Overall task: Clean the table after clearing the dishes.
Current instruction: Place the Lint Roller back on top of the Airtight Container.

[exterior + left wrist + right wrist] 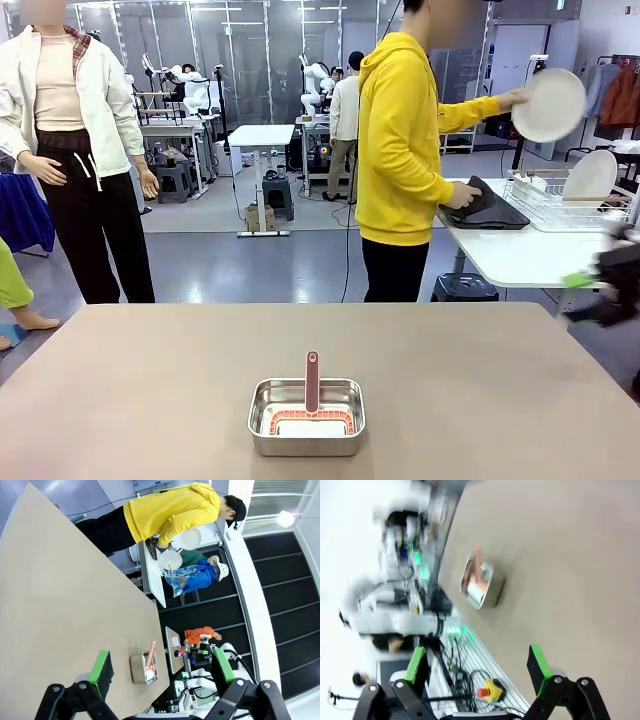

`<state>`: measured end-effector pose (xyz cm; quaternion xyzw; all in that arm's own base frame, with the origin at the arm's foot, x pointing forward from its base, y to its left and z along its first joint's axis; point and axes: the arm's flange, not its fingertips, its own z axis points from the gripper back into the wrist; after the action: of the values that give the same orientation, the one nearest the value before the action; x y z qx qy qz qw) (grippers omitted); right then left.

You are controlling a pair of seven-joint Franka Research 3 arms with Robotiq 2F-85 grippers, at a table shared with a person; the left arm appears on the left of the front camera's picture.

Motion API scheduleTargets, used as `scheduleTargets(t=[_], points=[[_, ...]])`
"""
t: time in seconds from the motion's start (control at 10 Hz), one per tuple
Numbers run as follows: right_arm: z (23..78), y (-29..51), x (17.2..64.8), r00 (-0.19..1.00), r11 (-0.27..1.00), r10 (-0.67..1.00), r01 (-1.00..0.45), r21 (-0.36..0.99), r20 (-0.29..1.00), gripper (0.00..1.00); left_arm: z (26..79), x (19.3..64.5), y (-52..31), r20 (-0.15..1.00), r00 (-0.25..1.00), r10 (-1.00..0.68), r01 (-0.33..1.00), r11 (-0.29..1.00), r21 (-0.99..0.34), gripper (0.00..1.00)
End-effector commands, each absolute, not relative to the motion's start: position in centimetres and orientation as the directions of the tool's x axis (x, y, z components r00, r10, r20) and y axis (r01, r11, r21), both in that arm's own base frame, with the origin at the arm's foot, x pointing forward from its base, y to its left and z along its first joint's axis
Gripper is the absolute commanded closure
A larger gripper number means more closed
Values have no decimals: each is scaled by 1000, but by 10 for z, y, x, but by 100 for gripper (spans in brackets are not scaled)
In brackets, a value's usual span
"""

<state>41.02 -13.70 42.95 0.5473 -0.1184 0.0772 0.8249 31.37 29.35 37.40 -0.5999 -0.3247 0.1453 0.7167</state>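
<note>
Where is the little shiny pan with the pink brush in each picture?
Front view: the steel pan sits low in the middle, on the near part of the table.
Left wrist view: it lies near the bottom, middle, by the table's edge.
Right wrist view: it is left of middle, on its side in the picture.
Shared landmark: the pink brush handle sticking up out of the pan.

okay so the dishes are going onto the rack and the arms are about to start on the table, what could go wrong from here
1. The right gripper is motion-blurred at the table's right edge, near the side table where the person racks a plate; a wide swing might come close to them.
2. The steel pan with the pink-handled tool sits loose mid-table; a sideways nudge could slide it.
3. The tool's handle leans on the pan's rim, so an off-centre grasp may tip it.
</note>
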Motion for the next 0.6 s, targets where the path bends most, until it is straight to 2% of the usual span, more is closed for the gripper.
scheduleTargets(t=[0.0, 0.2, 0.3, 0.4, 0.5], points=[[417, -200, 380, 765, 221, -631, 21, 975, 126, 0, 380, 312, 297, 278, 751, 599, 176, 223, -959, 0], [409, -227, 357, 709, 213, -699, 84, 974, 92, 0, 380, 312, 297, 278, 751, 599, 176, 223, -959, 0], [416, -222, 363, 686, 265, -716, 97, 959, 129, 0, 380, 312, 297, 278, 751, 599, 176, 223, -959, 0], [435, -200, 381, 690, 354, -689, 53, 934, 222, 0, 380, 312, 297, 278, 751, 599, 176, 223, -959, 0], [399, -266, 345, 783, 274, -612, 76, 959, 113, 0, 380, 312, 297, 278, 751, 599, 176, 223, -959, 0]])
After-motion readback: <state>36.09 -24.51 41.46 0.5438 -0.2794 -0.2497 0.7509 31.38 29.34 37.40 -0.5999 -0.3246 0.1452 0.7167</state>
